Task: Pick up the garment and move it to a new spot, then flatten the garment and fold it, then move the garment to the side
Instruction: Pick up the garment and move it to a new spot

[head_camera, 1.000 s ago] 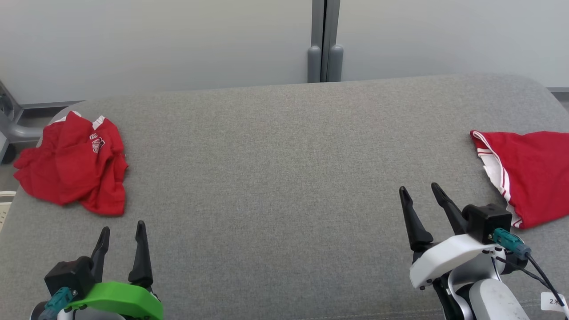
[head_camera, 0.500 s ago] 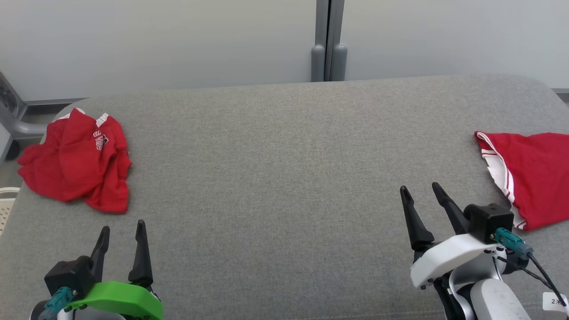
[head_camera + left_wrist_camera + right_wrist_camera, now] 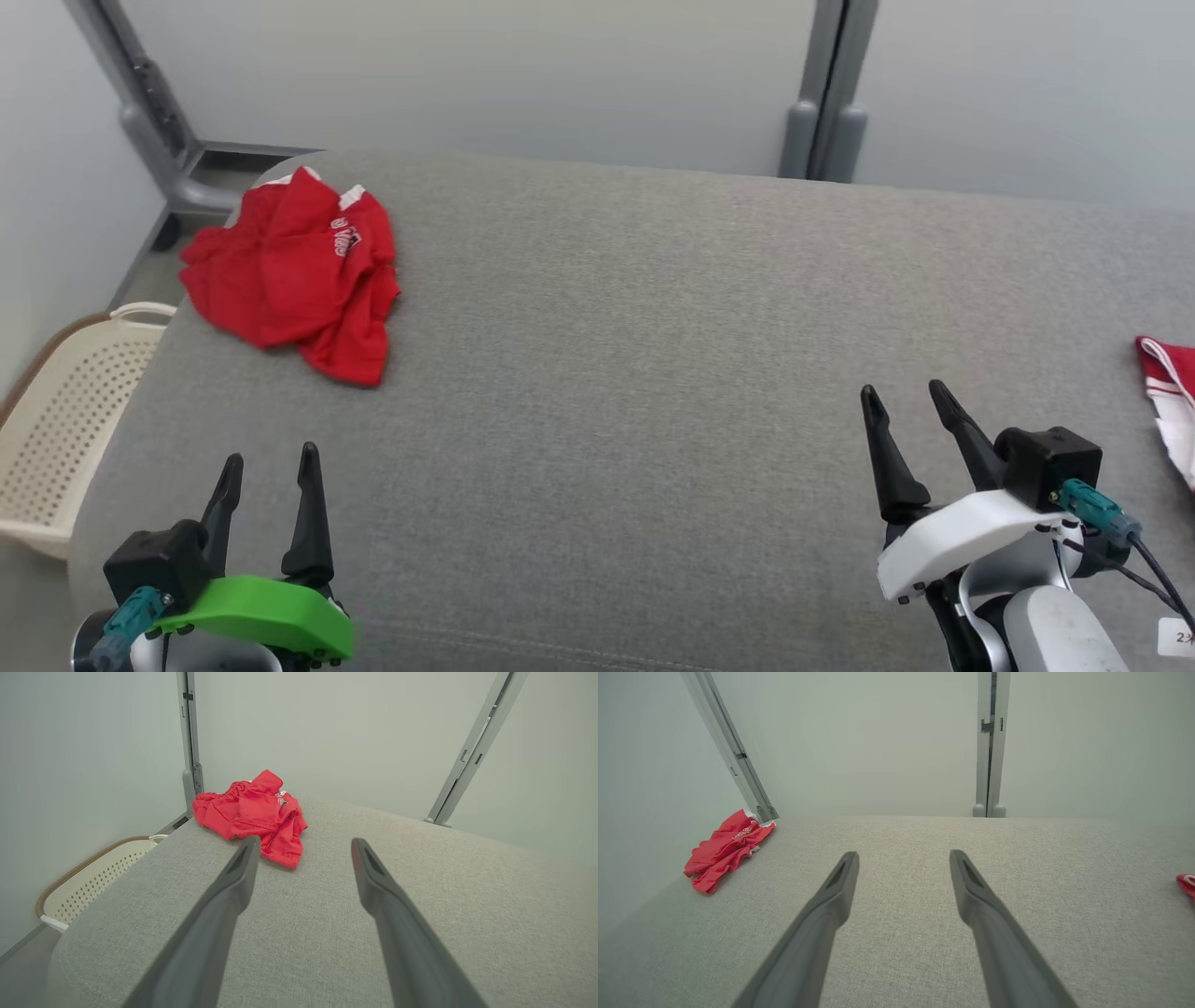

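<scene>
A crumpled red garment [image 3: 294, 271] with white lettering lies near the far left corner of the grey cushioned surface [image 3: 635, 355]. The left wrist view has the garment [image 3: 254, 812] ahead of the fingers, and it sits far left in the right wrist view [image 3: 726, 849]. My left gripper [image 3: 269, 462] hovers open at the lower left, well short of the garment. At the lower right my right gripper [image 3: 906, 397] is open too, nothing between its fingers. In both wrist views the fingers stand wide apart, left gripper [image 3: 303, 847] and right gripper [image 3: 903, 858].
A second red piece with white stripes [image 3: 1172, 397] lies at the right edge, its tip also in the right wrist view [image 3: 1186, 884]. A cream perforated basket [image 3: 65, 420] stands on the floor left of the surface. Grey posts [image 3: 826, 93] and pale walls stand behind.
The head camera has turned left, so the whole picture shifted right and the basket came into view. Both grippers stay open in their places.
</scene>
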Tool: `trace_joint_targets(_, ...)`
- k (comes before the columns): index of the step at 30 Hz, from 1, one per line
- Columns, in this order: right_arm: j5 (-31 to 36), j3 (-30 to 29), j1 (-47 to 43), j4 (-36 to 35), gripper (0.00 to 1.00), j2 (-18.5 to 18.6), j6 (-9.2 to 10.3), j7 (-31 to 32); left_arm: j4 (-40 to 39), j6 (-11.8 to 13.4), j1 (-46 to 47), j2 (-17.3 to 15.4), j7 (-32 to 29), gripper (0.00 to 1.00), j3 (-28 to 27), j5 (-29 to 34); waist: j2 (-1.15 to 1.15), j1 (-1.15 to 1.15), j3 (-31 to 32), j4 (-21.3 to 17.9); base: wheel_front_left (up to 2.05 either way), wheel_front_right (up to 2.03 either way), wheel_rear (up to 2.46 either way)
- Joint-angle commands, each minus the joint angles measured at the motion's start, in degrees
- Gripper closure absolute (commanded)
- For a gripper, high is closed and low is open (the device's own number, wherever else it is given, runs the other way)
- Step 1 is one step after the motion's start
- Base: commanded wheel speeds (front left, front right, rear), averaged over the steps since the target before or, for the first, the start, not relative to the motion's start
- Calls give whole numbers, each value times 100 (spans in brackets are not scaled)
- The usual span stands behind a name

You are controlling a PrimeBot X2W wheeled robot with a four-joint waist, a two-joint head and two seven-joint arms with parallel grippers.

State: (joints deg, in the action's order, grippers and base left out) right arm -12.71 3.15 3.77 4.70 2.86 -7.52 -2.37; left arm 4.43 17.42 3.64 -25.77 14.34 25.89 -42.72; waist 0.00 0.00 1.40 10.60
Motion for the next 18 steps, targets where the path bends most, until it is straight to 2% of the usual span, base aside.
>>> trace_joint_targets(1, 41, -11, -20, -39, 0, 7, 6, -4, -18, 13, 59, -22, -14, 0, 0, 46, 0, 0, -49, 869, 0, 0, 0)
trace_joint_targets(6, -4, -22, -5, -29, 0, 9, 6, -15, -75, 42, 14, -58, -42, 0, -8, 48, 0, 0, -50, 1485, 0, 0, 0)
trace_joint_targets(10, -47, 11, 0, 4, 0, 11, 6, -28, -144, 85, -32, -83, -57, 0, -22, 44, 0, 0, -56, 1808, 0, 0, 0)
trace_joint_targets(18, -75, 150, 92, 87, 0, 14, 6, -23, -280, 143, -113, -87, -18, 0, -128, -6, 0, 0, -115, 1918, 0, 0, 0)
